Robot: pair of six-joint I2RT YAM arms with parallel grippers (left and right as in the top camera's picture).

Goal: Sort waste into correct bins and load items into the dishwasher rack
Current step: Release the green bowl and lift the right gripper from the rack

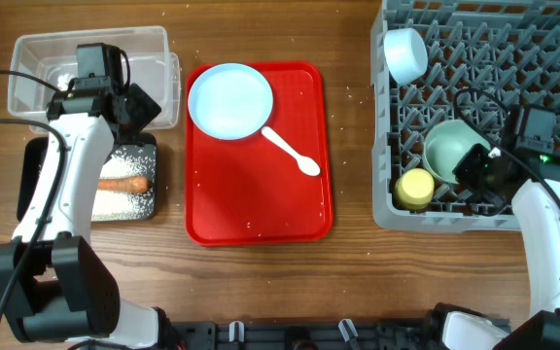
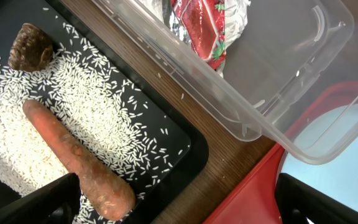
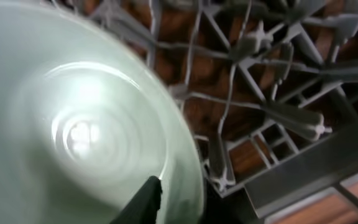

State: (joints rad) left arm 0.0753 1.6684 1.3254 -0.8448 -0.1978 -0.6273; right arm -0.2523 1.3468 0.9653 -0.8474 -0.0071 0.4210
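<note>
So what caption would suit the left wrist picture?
Sausage-like stick and brown lump on rice in the black tray, beside the clear tub holding a red wrapper.

The place reads as a robotics lab bench dressed up as a kitchen clean-up station, not a lived-in kitchen. A bare wooden table (image 1: 348, 282) carries only staged props: a grey dishwasher rack (image 1: 513, 58) at the far right, a red tray (image 1: 261, 194) in the middle, and a clear tub (image 1: 154, 49) and black tray (image 1: 27, 185) on the left. Two white-and-black robot arms (image 1: 61, 185) rise from mounts at the near edge, where a black rail (image 1: 290, 335) runs along the table.
</note>
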